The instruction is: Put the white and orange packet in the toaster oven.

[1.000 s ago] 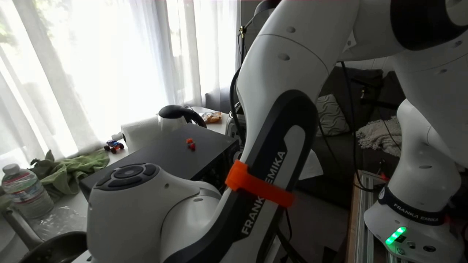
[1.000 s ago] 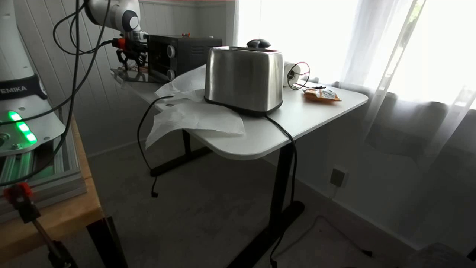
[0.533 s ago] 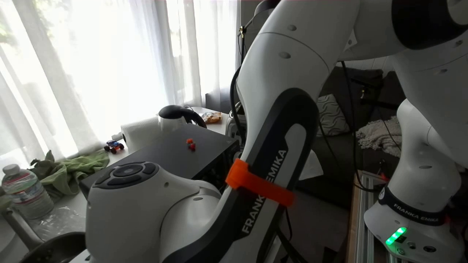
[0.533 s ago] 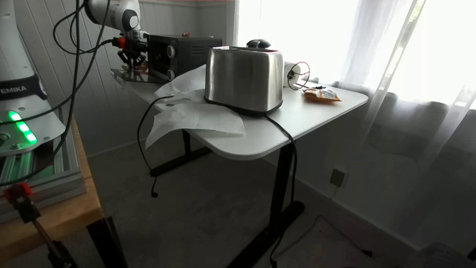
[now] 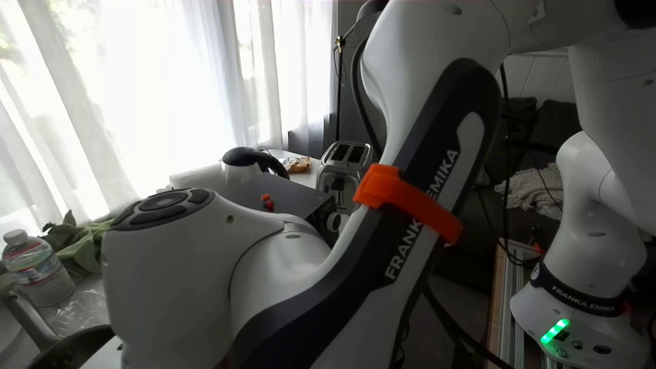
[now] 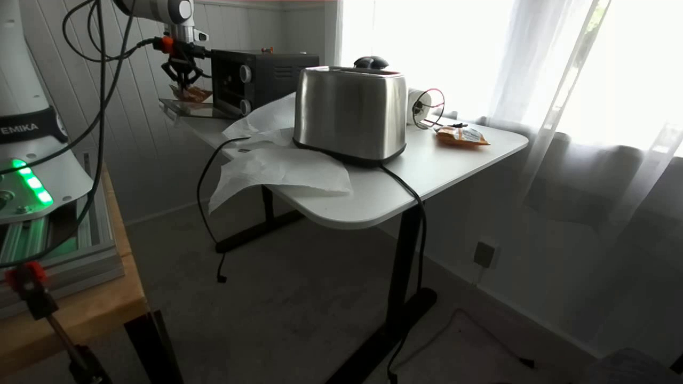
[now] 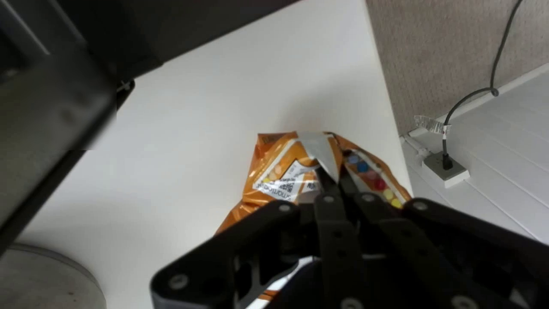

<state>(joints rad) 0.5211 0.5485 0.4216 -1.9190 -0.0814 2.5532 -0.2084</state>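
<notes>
My gripper (image 6: 185, 85) is shut on the white and orange packet (image 6: 195, 95), pinching it near its upper middle. In the wrist view, the crinkled packet (image 7: 274, 171) spreads out on both sides of the gripper (image 7: 339, 178), its coloured dots and label showing. It appears raised above the surface below. The black toaster oven (image 6: 285, 74) stands just beside, its front facing the gripper. Its glass door (image 6: 187, 109) lies folded down beside the packet. In an exterior view only part of the oven's top (image 5: 287, 189) shows; my arm hides the gripper there.
A silver slot toaster (image 6: 349, 114) and loose paper sheets (image 6: 283, 170) occupy the near end of the white table. Another orange packet (image 6: 461, 136) lies beyond. Tiny red objects (image 5: 267, 201) rest on the oven. A kettle (image 5: 251, 159), water bottle (image 5: 38, 271) and pan (image 5: 77, 346) stand around it.
The gripper has closed on the packet and lifted it from near the lowered door. The arm has risen and drawn slightly away from the oven front.
</notes>
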